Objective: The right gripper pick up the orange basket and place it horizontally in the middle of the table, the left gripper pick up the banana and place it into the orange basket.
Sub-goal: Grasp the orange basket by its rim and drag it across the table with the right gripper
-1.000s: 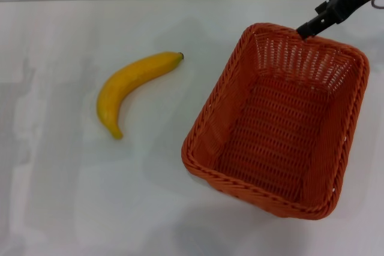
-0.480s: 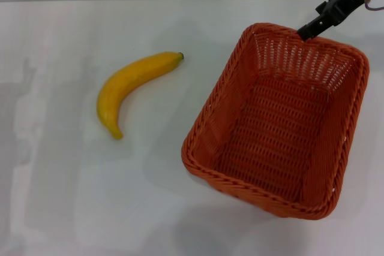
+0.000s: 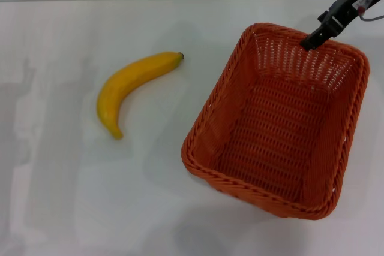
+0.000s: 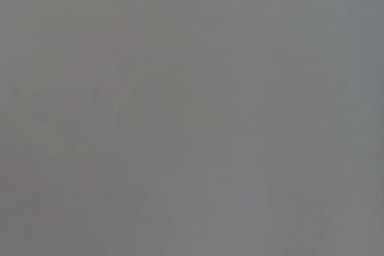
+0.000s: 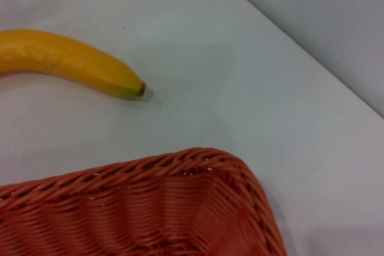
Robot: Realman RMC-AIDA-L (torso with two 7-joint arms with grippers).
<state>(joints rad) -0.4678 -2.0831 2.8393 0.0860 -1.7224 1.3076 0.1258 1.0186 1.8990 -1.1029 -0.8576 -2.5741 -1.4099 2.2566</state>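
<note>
Since a second ago the right gripper (image 3: 308, 42) has shifted slightly rightward and its tip now sits just inside the far rim of the orange basket (image 3: 282, 124) rather than at its outer edge; basket and banana are unchanged. Whether its fingers are parted or closed cannot be told — only one slim dark tip shows against the weave.

Count: one orange basket, one banana (image 3: 129, 85), one gripper in sight. The left gripper does not appear in the head view, and its wrist camera shows only featureless grey.

Positions on the table (image 3: 72, 196), head view: basket at about 4 o'clock from centre, set askew, its long side running toward 1 o'clock. Banana at 9–10 o'clock, well apart from the basket, lying flat, dark tip toward the basket. The right wrist view shows the banana's tip end (image 5: 72, 61) beyond the basket's braided corner (image 5: 198, 190).
</note>
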